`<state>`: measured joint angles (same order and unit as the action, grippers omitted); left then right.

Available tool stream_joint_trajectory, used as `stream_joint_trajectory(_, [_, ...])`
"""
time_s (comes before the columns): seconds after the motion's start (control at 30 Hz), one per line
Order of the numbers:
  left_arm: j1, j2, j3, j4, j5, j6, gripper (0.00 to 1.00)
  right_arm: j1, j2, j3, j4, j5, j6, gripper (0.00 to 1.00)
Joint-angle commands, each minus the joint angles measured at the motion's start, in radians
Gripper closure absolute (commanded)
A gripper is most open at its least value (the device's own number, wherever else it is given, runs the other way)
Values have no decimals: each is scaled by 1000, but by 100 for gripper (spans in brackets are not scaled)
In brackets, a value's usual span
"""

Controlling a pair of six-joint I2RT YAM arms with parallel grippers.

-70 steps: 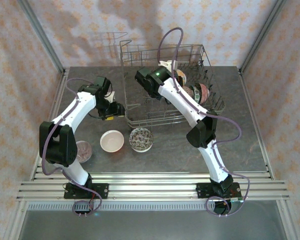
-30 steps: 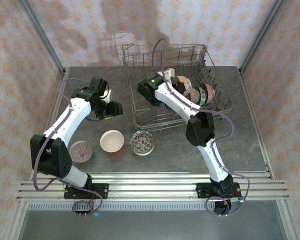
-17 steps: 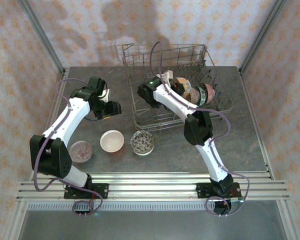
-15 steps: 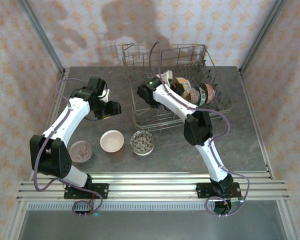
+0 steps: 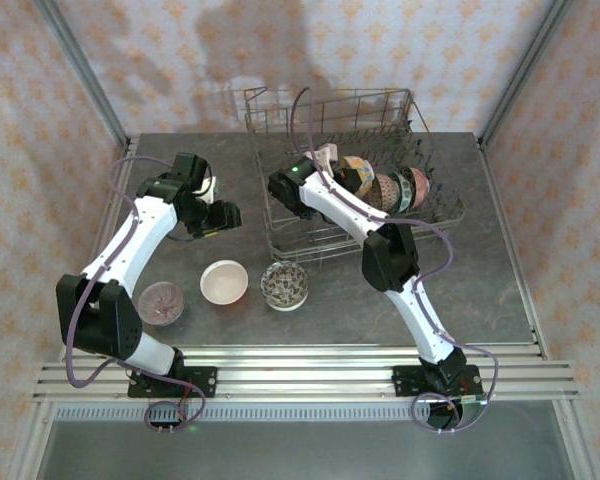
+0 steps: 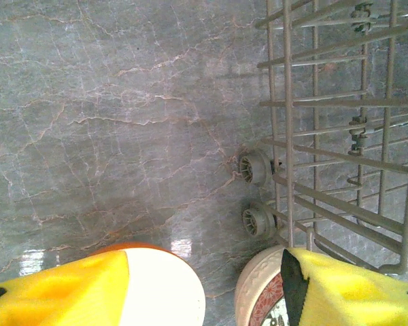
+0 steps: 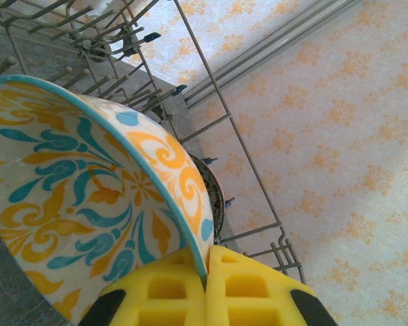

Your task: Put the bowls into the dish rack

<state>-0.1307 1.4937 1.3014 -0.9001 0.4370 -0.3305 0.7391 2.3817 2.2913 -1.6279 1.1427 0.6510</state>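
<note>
Robot test cell: wallpapered panels [image 5: 180, 60], aluminium frame [image 5: 300, 372]

The dish rack [image 5: 332, 96] stood at the back of the table [image 5: 480, 270]. Inside it a row of bowls [image 5: 385, 187] stood on edge, and at the row's left end the held bowl [image 7: 75, 204] sat clamped in the right gripper [image 7: 205, 268]. Three loose bowls [image 5: 224, 282] lay in a line on the table, before the rack's near-left corner. The left gripper [image 5: 221, 216] hung behind them, just left of the rack.
</note>
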Motion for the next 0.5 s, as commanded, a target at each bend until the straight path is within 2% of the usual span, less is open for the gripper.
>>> stream_joint_trajectory(0.0, [5,-36,5,-11,-21,19,38,9,18,6,-152,-42,27,100])
stream_joint_trajectory(0.23, [7,-50,-9,-8,-24,15,38,23,-3,-44,-151,-128,61,100])
stream_joint_trajectory(0.47, [7,-55,-16,-3,-21,7,38,32,-6,-46,-151,-159,68,90])
